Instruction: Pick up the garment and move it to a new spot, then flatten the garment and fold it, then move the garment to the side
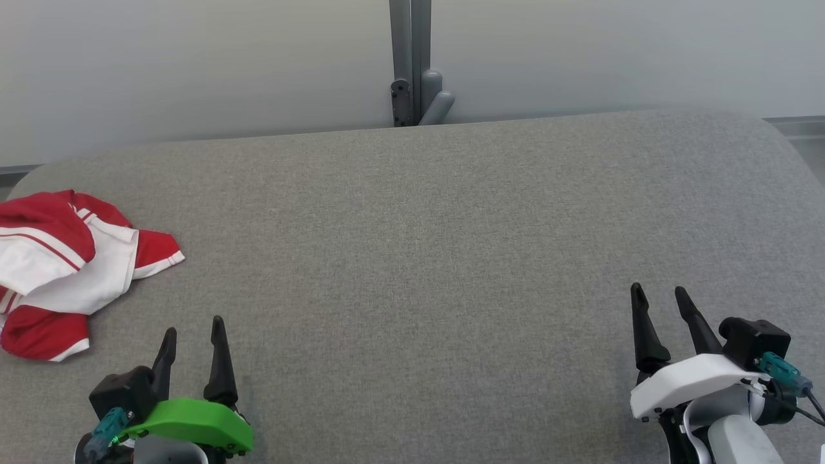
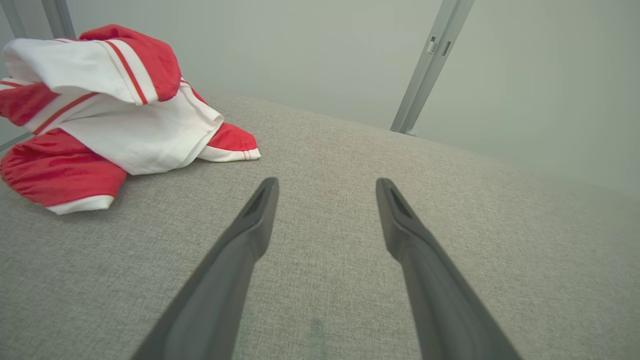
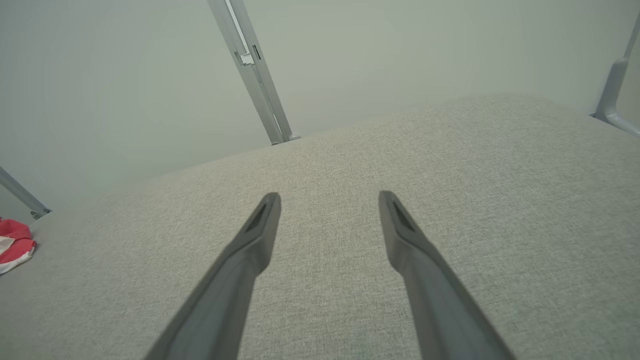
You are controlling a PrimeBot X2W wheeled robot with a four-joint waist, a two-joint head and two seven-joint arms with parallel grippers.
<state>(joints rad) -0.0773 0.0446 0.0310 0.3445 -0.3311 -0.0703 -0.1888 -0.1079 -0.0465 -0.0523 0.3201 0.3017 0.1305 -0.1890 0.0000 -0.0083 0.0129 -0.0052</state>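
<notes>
A crumpled red and white garment (image 1: pixel 71 270) lies at the far left of the grey fabric surface (image 1: pixel 419 258). In the left wrist view the garment (image 2: pixel 110 115) is heaped up at the upper left, ahead and left of the fingers. My left gripper (image 1: pixel 193 332) stands open at the lower left, a short way right of and nearer than the garment, with nothing between its fingers. My right gripper (image 1: pixel 659 295) stands open at the lower right, far from the garment, also holding nothing. The right wrist view catches a red edge of the garment (image 3: pixel 15 242) at its far left.
A grey metal post with a bracket (image 1: pixel 412 71) stands behind the surface's far edge against a pale wall. The surface's rounded corners fall away at the far left and far right.
</notes>
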